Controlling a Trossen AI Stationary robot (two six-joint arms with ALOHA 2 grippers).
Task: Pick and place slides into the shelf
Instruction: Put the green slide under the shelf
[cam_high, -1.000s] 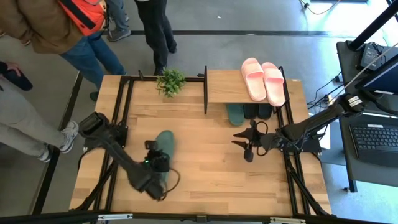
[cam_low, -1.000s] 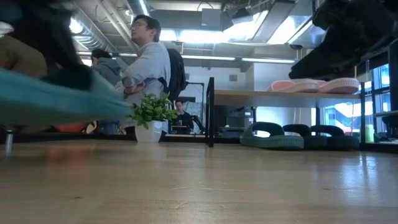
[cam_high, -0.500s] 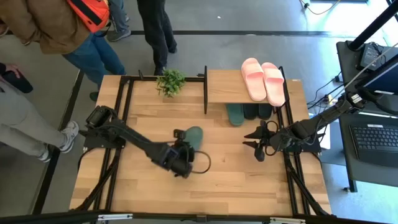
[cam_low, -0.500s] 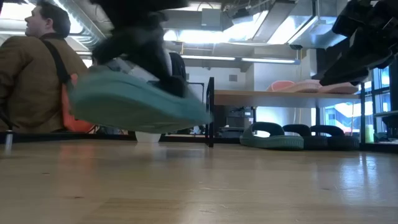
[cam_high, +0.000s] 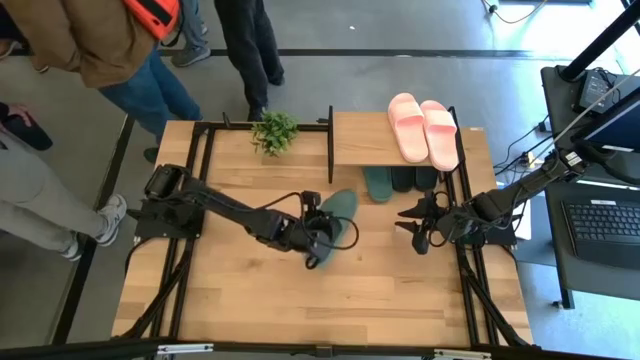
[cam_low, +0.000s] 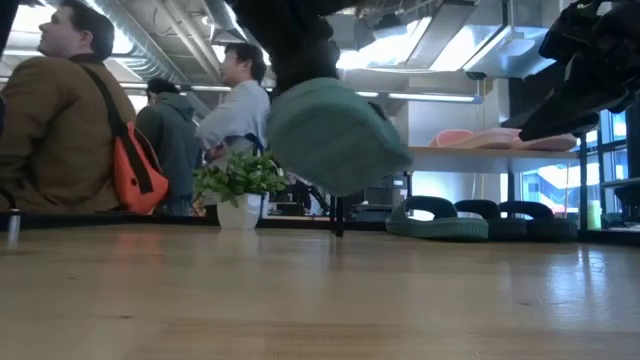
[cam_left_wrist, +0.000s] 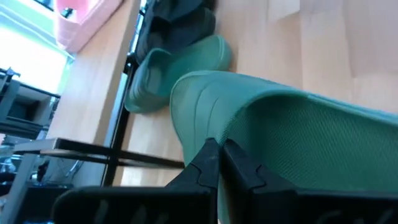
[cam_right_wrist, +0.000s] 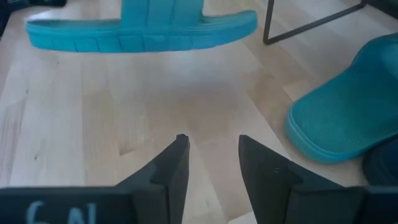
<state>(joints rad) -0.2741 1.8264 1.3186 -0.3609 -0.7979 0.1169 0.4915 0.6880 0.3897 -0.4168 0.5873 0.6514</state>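
Behind the desk (cam_high: 400, 290) several people stand close to its far edge, so keep your carry path inside the desk. Your left claw (cam_high: 318, 232) is clamped shut on the second green slide (cam_high: 337, 212), held in the air just short of the shelf (cam_high: 365, 140). Its mate (cam_high: 378, 184) already lies on the lower level beside the black pair (cam_high: 413, 179); the pink pair (cam_high: 424, 128) sits on the top plank. Watch the entry: a tilted slide may catch the black frame or the top plank, or shove its mate. A narrow pinch on soft foam may slip. Your right claw (cam_right_wrist: 211, 152) waits nearby, partly open and empty; avoid crossing it.
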